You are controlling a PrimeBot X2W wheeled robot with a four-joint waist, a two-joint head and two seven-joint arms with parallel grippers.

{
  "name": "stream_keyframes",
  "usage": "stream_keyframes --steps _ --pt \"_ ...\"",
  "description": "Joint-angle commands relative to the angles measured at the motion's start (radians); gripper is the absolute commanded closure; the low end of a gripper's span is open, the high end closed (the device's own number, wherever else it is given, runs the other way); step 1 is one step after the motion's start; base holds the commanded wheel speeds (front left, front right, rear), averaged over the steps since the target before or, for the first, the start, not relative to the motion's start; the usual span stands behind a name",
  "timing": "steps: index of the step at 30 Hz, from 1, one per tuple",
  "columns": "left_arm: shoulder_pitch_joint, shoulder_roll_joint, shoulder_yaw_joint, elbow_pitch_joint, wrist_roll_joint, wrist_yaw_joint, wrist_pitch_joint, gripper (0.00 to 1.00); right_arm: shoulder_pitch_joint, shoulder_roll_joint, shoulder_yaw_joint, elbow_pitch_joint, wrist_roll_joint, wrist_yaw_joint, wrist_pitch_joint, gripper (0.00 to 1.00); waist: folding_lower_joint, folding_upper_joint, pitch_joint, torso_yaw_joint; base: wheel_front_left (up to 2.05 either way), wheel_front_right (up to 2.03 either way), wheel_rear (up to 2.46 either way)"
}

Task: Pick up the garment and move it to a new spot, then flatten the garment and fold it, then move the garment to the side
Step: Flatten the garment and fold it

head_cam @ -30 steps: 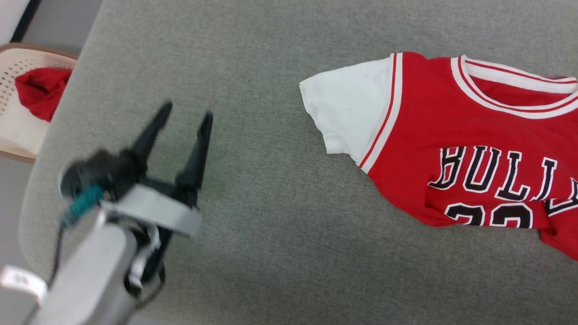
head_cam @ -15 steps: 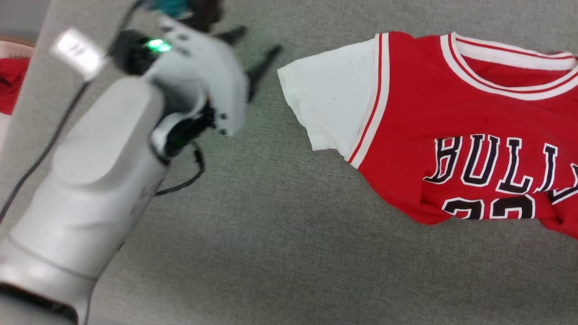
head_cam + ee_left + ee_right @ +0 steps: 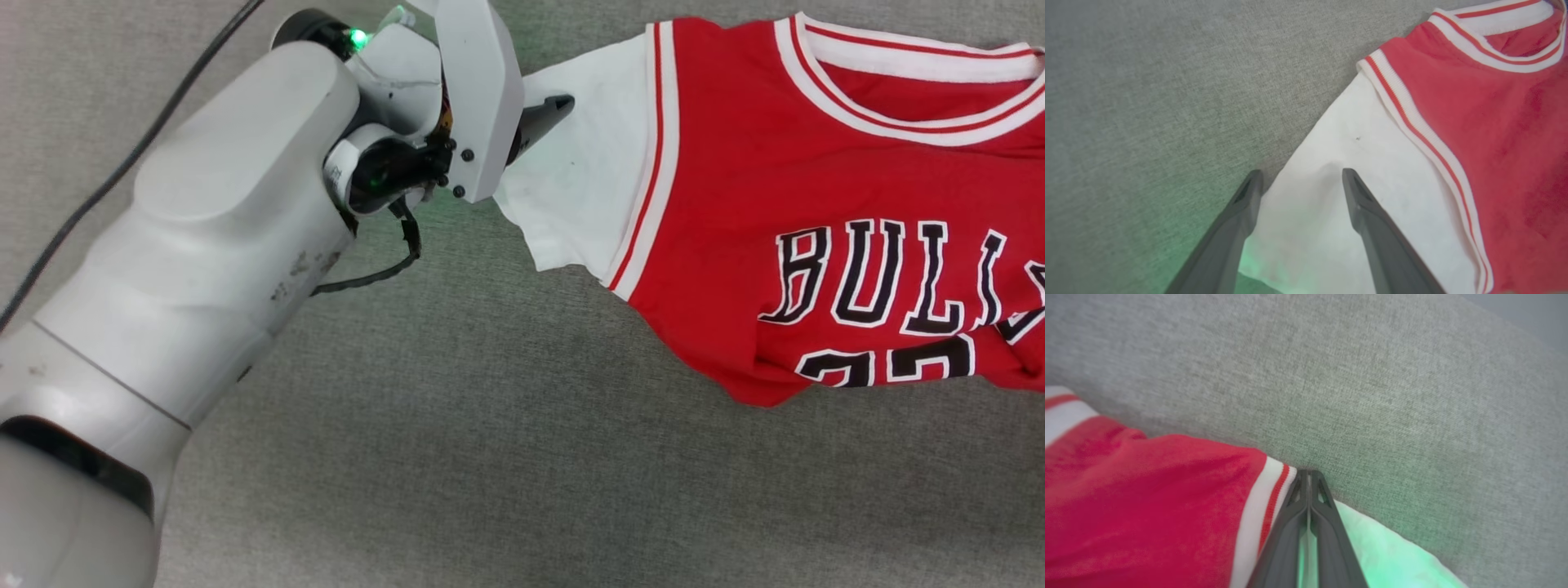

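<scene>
The garment (image 3: 735, 204), a red jersey with white sleeves, striped trim and black lettering, lies on the grey fabric surface (image 3: 490, 449) at the upper right of the head view. My left gripper (image 3: 1300, 175) is open and straddles the outer edge of its white sleeve (image 3: 1331, 228): one finger rests on the sleeve, the other on the grey beside it. In the head view one dark fingertip (image 3: 559, 104) lies on that sleeve. My right gripper (image 3: 1308, 473) is shut at the garment's (image 3: 1147, 498) top edge, where striped trim meets the other white sleeve, with pale cloth between its fingers.
My pale left forearm (image 3: 204, 245) crosses the left half of the head view, with a black cable (image 3: 122, 163) trailing from it. Bare grey surface runs below and left of the jersey. The jersey's lower hem is bunched at the right.
The left arm has swung up and right from the lower left to the white sleeve, jaws still open. The head camera has shifted, so the basket with red cloth has left the picture.
</scene>
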Motion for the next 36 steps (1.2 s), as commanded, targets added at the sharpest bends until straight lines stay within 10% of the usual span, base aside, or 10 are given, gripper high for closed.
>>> stream_keyframes --steps 1,13,14,16,36 --pt "-0.012 -0.004 -0.015 0.01 -0.021 -0.002 0.009 0.0 0.076 0.057 0.052 0.058 -0.013 -0.001 0.015 1.0 0.0 0.0 0.009 -0.012 0.0 0.0 0.0" --pt "-0.036 0.002 -0.174 0.022 -0.156 -0.001 0.008 0.04 0.061 0.08 0.091 0.057 0.0 0.002 0.001 1.0 0.0 0.0 0.016 -0.032 0.0 0.0 0.0" --pt "-0.037 0.005 -0.185 0.017 -0.165 -0.001 0.012 0.55 0.06 0.079 0.09 0.058 -0.001 0.002 -0.003 1.0 0.0 0.0 0.016 -0.032 0.0 0.0 0.0" --pt "-0.039 0.009 -0.198 0.004 -0.183 -0.001 0.019 1.0 0.056 0.082 0.09 0.062 0.0 0.002 -0.009 1.0 0.0 0.0 0.015 -0.033 0.0 0.0 0.0" --pt "-0.151 0.081 -0.152 0.073 -0.225 -0.001 -0.441 1.0 -0.146 0.111 -0.152 0.1 -0.088 -0.001 -0.358 1.0 0.0 0.0 -0.052 -0.065 0.0 0.0 0.0"
